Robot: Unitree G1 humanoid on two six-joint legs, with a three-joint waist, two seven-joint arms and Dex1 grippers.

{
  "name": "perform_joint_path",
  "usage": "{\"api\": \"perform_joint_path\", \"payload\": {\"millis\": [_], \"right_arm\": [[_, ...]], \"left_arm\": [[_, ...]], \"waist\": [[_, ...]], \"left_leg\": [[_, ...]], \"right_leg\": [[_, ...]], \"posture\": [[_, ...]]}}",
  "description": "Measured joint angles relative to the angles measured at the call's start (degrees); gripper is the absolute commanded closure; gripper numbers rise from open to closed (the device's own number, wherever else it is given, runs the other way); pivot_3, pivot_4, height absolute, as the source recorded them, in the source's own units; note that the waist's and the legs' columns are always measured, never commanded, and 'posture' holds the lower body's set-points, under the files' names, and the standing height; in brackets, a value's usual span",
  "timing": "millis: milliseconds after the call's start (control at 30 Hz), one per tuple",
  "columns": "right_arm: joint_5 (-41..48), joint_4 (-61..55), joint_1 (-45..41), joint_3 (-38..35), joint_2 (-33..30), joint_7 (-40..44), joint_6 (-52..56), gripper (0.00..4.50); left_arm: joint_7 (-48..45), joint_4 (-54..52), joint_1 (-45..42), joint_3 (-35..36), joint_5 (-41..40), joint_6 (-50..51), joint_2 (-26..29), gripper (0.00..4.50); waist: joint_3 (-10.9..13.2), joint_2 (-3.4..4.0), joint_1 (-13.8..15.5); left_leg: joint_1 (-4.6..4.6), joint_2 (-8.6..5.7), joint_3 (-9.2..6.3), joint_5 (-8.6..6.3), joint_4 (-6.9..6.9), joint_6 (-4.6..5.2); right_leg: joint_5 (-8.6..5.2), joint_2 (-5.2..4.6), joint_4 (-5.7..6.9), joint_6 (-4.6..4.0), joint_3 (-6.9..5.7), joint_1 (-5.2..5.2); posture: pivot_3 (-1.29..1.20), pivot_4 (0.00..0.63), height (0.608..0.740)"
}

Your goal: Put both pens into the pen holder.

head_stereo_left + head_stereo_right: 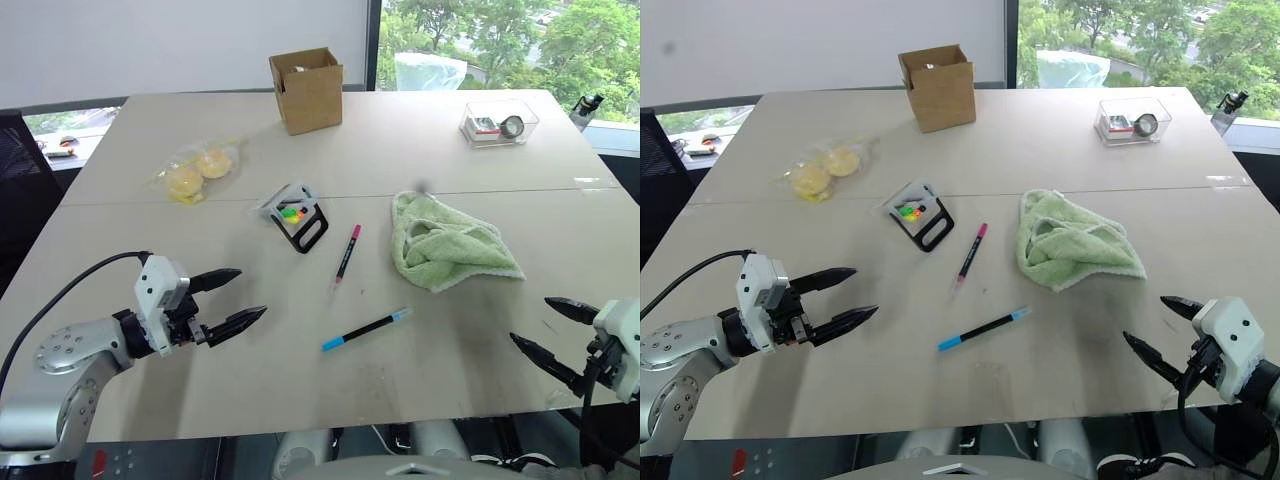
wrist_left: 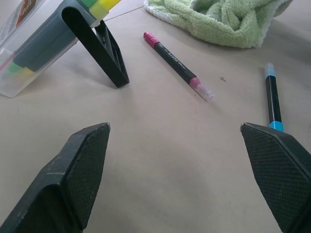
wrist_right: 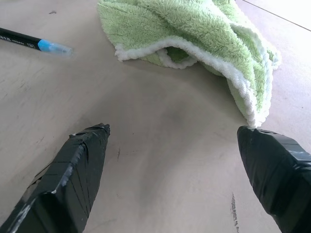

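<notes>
Desk [image 1: 480,380]: pale beige top carrying every item.
Pink pen [image 1: 347,252]: black barrel with magenta-pink ends, flat on the desk near the middle, just right of the pen holder and left of the towel, running near to far.
Blue pen [image 1: 367,329]: black barrel with light-blue ends, flat on the desk nearer than the pink pen, lying slantwise, apart from it.
Pen holder [image 1: 296,215]: small black frame with a pale rim, green and orange bits inside, lying tipped on the desk left of the pink pen.
Left gripper [image 1: 236,297]: over the near left of the desk, fingers spread wide, nothing between them, pointing toward the pens.
Right gripper [image 1: 545,329]: over the near right edge, fingers spread wide and empty, nearer than the towel.
Towel [image 1: 446,242]: crumpled green cloth, right of the pens.
Cardboard box [image 1: 307,90]: brown, open top, far side.
Clear plastic box [image 1: 498,122]: far right, small items inside.
Bag [image 1: 195,171]: clear wrap with yellow round things, far left.
</notes>
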Motion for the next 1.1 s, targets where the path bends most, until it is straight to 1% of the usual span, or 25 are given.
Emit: {"api": "perform_joint_path", "payload": {"millis": [67, 100, 133, 200, 267, 367, 467, 500, 533, 600, 633, 700, 767, 800, 833, 900, 933, 1000, 1067, 1100], "right_arm": [[0.2, -0.1, -0.7, 0.0, -0.1, -0.2, 0.4, 0.0], [0.9, -0.1, -4.3, 1.1, -1.1, -1.6, 3.4, 0.0], [1.3, -0.4, -6.0, 1.5, -1.6, -2.1, 4.2, 0.0], [7.2, -1.7, -17.1, 3.9, -5.1, -4.8, 12.4, 0.0], [8.9, -2.2, -23.8, 6.4, -6.8, -6.4, 16.2, 0.0], [9.4, -0.6, -32.1, 12.3, -9.0, -6.5, 20.8, 0.0], [6.8, 5.5, -46.8, 22.4, -8.9, -7.9, 25.4, 0.0], [5.7, 7.1, -49.6, 24.7, -8.9, -7.8, 26.2, 0.0], [3.6, 10.2, -53.3, 28.8, -8.5, -7.6, 26.8, 0.0], [-0.2, 16.9, -60.4, 35.7, -5.7, -7.2, 27.7, 0.0], [-1.5, 19.7, -62.8, 38.1, -4.5, -7.0, 27.9, 0.0], [-7.0, 28.0, -69.2, 45.8, -2.5, -4.9, 27.4, 0.0], [-10.5, 33.9, -72.3, 49.7, -1.2, -2.8, 25.3, 0.0], [-11.9, 37.0, -73.4, 51.0, -0.2, -1.9, 24.2, 0.0], [-13.4, 41.8, -75.3, 52.1, 1.5, -0.9, 22.5, 0.26], [-15.1, 48.1, -78.1, 52.9, 2.9, 0.8, 19.6, 0.82], [-15.8, 50.3, -79.0, 53.0, 3.1, 1.4, 18.6, 1.22], [-16.8, 53.7, -80.1, 52.8, 3.1, 3.1, 17.0, 2.29], [-16.9, 54.4, -80.0, 52.6, 3.0, 3.9, 16.2, 3.08], [-17.1, 54.4, -79.3, 51.6, 2.3, 3.8, 16.0, 3.62]], "left_arm": [[0.0, 0.0, -0.2, 0.0, -0.2, 0.3, 0.0, 0.04], [0.1, -0.1, -1.5, -0.2, -1.3, 1.5, -0.5, 0.04], [0.1, -0.4, -2.6, -0.6, -1.8, 1.8, -0.7, 0.04], [-0.1, -4.0, -5.7, -1.3, -5.3, 2.9, -1.6, 0.04], [-0.6, -6.7, -6.2, -1.8, -6.6, 2.9, -1.6, 0.04], [-1.7, -7.4, -5.5, -2.7, -6.6, 2.9, -1.6, 0.04], [-2.1, -8.6, -5.4, -2.5, -7.0, 2.8, -1.6, 0.04], [-2.2, -8.9, -5.5, -2.5, -7.0, 2.8, -1.6, 0.04], [-2.3, -9.1, -5.1, -2.4, -7.0, 2.7, -1.6, 0.04], [-2.3, -9.3, -5.0, -2.4, -7.0, 2.7, -1.7, 0.04], [-2.2, -9.4, -5.1, -2.5, -6.9, 2.7, -1.7, 0.04], [-2.0, -9.8, -5.4, -2.4, -6.9, 2.6, -1.8, 0.04], [-1.5, -10.0, -5.2, -2.4, -6.9, 2.6, -2.0, 0.04], [-1.3, -10.1, -5.1, -2.4, -6.8, 2.6, -2.2, 0.04], [-1.0, -10.2, -4.9, -2.5, -6.8, 2.6, -2.5, 0.01], [-0.4, -10.6, -4.4, -2.4, -6.7, 2.4, -2.7, 0.0], [-0.2, -10.9, -4.3, -2.4, -6.7, 2.4, -2.9, 0.0], [0.3, -12.0, -3.3, -2.3, -6.5, 2.1, -3.1, 0.0], [0.8, -12.1, -3.3, -2.4, -6.4, 2.1, -3.3, 0.0], [1.2, -12.4, -3.3, -2.4, -6.4, 2.0, -3.7, 0.0]], "waist": [[0.0, 0.0, 0.0], [0.0, -0.01, -0.1], [0.1, 0.01, -0.1], [0.2, 0.04, -0.3], [0.1, -0.08, -0.2], [0.1, -0.06, -0.1], [0.2, -0.04, -0.2], [0.2, -0.04, -0.1], [0.2, -0.06, -0.1], [0.2, -0.06, -0.2], [0.2, -0.05, -0.2], [0.2, -0.04, -0.2], [0.2, -0.04, 0.0], [0.2, -0.04, 0.0], [0.2, -0.04, -0.2], [0.2, -0.05, -0.3], [0.2, -0.04, -0.3], [0.2, -0.05, -0.1], [0.2, -0.05, 0.1], [0.2, -0.04, 0.2]], "left_leg": [[0.0, 0.0, 0.0, 0.0, 0.0, 0.0], [0.03, 0.0, 0.02, 0.0, 0.0, 0.0], [0.02, 0.01, 0.11, -0.02, 0.0, -0.04], [0.13, 0.21, 0.51, -0.1, 0.03, -0.17], [0.18, 0.32, 0.56, 0.01, 0.03, 0.02], [0.13, 0.37, 0.56, 0.0, -0.01, 0.0], [0.05, 0.42, 0.58, 0.0, -0.06, -0.01], [0.02, 0.41, 0.57, 0.0, -0.08, -0.02], [0.01, 0.41, 0.57, 0.0, -0.08, -0.02], [-0.05, 0.39, 0.59, 0.01, -0.08, -0.02], [-0.04, 0.38, 0.61, 0.01, -0.08, -0.01], [-0.04, 0.34, 0.63, 0.0, -0.07, 0.0], [-0.05, 0.3, 0.61, 0.0, -0.07, 0.0], [-0.06, 0.29, 0.62, 0.0, -0.07, 0.0], [-0.04, 0.28, 0.65, 0.01, -0.07, 0.0], [0.02, 0.29, 0.67, 0.01, -0.07, 0.0], [0.03, 0.29, 0.67, 0.01, -0.07, 0.0], [0.06, 0.29, 0.62, 0.01, -0.07, 0.0], [0.05, 0.29, 0.59, 0.01, -0.05, 0.02], [0.04, 0.28, 0.58, 0.02, 0.0, 0.03]], "right_leg": [[-0.01, -0.01, 0.0, 0.02, 0.0, 0.0], [-0.01, -0.03, 0.0, 0.03, 0.0, 0.0], [0.02, -0.12, 0.01, 0.0, -0.03, -0.03], [0.09, -0.4, -0.04, -0.09, -0.35, -0.03], [0.16, -0.42, -0.09, -0.17, -0.57, 0.01], [0.29, -0.36, -0.09, -0.4, -0.67, -0.05], [0.31, -0.28, -0.14, -0.42, -0.71, -0.11], [0.31, -0.27, -0.16, -0.43, -0.72, -0.11], [0.31, -0.26, -0.19, -0.44, -0.74, -0.1], [0.32, -0.25, -0.29, -0.43, -0.74, -0.1], [0.32, -0.25, -0.33, -0.42, -0.73, -0.08], [0.33, -0.25, -0.35, -0.42, -0.71, -0.07], [0.35, -0.25, -0.38, -0.39, -0.73, -0.05], [0.45, -0.25, -0.4, -0.21, -0.72, -0.05], [0.47, -0.24, -0.4, -0.18, -0.69, -0.04], [0.5, -0.23, -0.39, -0.14, -0.66, -0.01], [0.5, -0.23, -0.38, -0.14, -0.66, -0.01], [0.48, -0.23, -0.37, -0.2, -0.68, 0.03], [0.49, -0.23, -0.37, -0.24, -0.69, 0.03], [0.52, -0.23, -0.37, -0.25, -0.69, 0.04]], "posture": [[0.0, 0.15, 0.74], [0.0, 0.15, 0.74], [0.0, 0.15, 0.74], [0.0, 0.15, 0.74], [0.0, 0.15, 0.74], [0.0, 0.15, 0.74], [0.0, 0.15, 0.74], [0.0, 0.15, 0.74], [0.0, 0.15, 0.74], [0.0, 0.15, 0.74], [0.0, 0.15, 0.74], [0.0, 0.15, 0.74], [0.0, 0.15, 0.74], [0.0, 0.15, 0.74], [0.0, 0.15, 0.74], [0.0, 0.15, 0.74], [0.0, 0.15, 0.74], [0.0, 0.15, 0.74], [0.0, 0.15, 0.74], [0.0, 0.15, 0.74]]}}
